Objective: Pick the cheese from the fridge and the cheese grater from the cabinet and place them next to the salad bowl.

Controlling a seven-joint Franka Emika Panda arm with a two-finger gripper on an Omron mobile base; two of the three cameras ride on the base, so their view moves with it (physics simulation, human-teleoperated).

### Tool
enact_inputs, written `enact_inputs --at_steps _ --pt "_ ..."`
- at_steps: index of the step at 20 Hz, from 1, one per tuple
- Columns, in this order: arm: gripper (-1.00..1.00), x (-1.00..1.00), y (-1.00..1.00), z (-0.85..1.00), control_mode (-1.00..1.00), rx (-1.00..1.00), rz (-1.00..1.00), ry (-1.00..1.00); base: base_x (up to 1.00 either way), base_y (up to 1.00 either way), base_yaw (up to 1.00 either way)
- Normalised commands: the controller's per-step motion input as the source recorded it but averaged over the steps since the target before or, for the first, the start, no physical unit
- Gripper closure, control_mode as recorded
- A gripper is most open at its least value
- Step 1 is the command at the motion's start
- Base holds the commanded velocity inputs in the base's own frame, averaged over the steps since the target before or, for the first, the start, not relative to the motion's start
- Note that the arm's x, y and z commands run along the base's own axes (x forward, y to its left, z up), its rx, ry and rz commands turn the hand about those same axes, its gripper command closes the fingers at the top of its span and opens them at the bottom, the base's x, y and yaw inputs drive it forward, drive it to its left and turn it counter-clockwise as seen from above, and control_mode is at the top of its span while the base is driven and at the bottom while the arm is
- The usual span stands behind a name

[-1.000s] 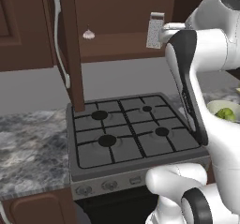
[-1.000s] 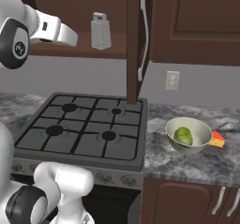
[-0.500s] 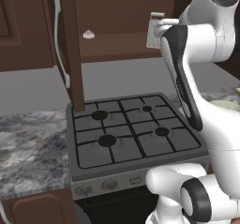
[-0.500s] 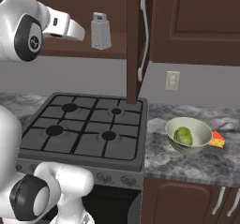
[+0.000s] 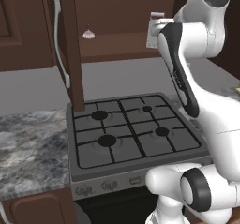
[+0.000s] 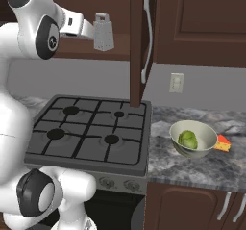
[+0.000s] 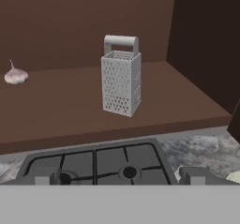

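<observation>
Cheese (image 6: 222, 144): placed beside salad bowl (image 6: 203, 133). Cheese grater (image 7: 121, 75): on cabinet shelf (image 7: 70, 106), ahead of hand (image 7: 120, 177), fingers apart, ungrasped.

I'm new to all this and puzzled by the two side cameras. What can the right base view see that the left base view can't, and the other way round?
Right base view: the salad bowl with its lettuce, the cheese beside it, and a wall outlet. Left base view: a garlic bulb on the cabinet shelf. Both share the stove, the open cabinet, the arm, and the cheese grater standing upright on the shelf.
</observation>
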Motion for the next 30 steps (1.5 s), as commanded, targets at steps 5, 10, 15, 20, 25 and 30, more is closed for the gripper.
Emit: enact_inputs --at_steps 5,10,15,20,25,30 --pt "-1.0 0.55 0.0 -0.18 -1.0 0.0 0.0 -0.02 0.0 0.0 0.0" --pt "-1.0 0.6 -0.09 -0.03 -1.0 0.0 0.0 -0.03 0.0 0.0 0.0" --pt "-1.0 0.62 -0.16 0.0 -1.0 0.0 0.0 -0.01 0.0 0.0 0.0" --pt "-1.0 0.44 0.0 0.0 -1.0 0.0 0.0 0.0 0.0 0.0 0.0" --pt "-1.0 0.54 0.0 -0.04 -1.0 0.0 0.0 0.0 0.0 0.0 0.0" --pt "-1.0 0.48 0.0 -0.07 -1.0 0.0 0.0 0.0 0.0 0.0 0.0"
